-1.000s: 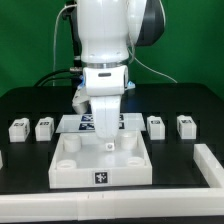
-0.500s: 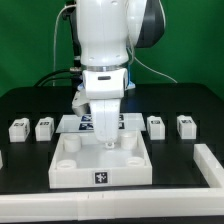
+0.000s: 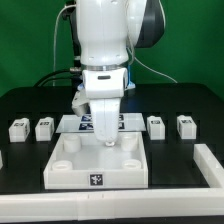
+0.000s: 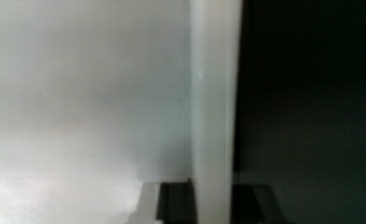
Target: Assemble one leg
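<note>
The leg (image 3: 155, 125) nearest the arm on the exterior view's right is seen standing on the black table (image 3: 25, 105), free of the gripper and apart from the tray. A second leg (image 3: 186, 124) is set just beside it, further toward that side. Two more are placed on the exterior view's left, the inner left leg (image 3: 44, 127) and the outer left leg (image 3: 18, 128). All four are lined up in a rough row level with the tray's far side.

The arm is held upright over the middle of the scene, with its wrist pointed straight down. The gripper (image 3: 105, 138) is lowered to the far wall of the large white tray (image 3: 70, 175), in front of the marker board (image 3: 72, 122). The fingers are closed, most likely clamped on the tray wall, though they are merged with the white parts behind them.

In the wrist view a blurred pale surface (image 4: 91, 100) and a narrow white strip (image 4: 215, 100) against darkness are shown, with the gripper's fingers on both sides of the strip.

A white bar (image 3: 207, 160) is laid on the table near the exterior view's right edge.
</note>
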`<state>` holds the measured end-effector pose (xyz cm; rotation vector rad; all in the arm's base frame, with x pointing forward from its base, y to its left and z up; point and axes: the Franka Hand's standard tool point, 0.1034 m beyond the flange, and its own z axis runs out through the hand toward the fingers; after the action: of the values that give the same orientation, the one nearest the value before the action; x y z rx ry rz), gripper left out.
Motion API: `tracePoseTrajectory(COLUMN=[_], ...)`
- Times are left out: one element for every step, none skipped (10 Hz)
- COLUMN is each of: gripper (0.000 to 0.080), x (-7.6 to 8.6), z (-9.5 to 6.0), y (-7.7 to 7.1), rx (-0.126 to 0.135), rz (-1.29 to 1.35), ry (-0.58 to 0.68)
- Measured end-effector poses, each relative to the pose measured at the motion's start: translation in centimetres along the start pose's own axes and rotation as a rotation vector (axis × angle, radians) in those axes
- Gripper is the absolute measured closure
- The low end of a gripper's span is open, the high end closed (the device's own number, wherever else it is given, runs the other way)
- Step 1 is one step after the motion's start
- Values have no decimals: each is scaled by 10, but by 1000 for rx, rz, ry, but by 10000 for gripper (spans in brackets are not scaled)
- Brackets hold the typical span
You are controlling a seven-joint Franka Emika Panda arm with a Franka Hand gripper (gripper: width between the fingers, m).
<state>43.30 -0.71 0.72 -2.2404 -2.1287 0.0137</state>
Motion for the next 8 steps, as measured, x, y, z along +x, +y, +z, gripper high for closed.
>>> tracePoseTrajectory(gripper=[741, 741, 741, 741, 741, 740, 740, 739], x=[0, 0, 0, 0, 1, 3, 8, 22], z=[0, 0, 0, 0, 0, 0, 0, 0], y=[0, 0, 0, 0, 2, 8, 16, 23], rx=[0, 0, 0, -1, -3, -9, -25, -39], rz=[0, 0, 0, 0, -3, -11, -44, -56], ry=[0, 0, 0, 0, 1, 3, 7, 14])
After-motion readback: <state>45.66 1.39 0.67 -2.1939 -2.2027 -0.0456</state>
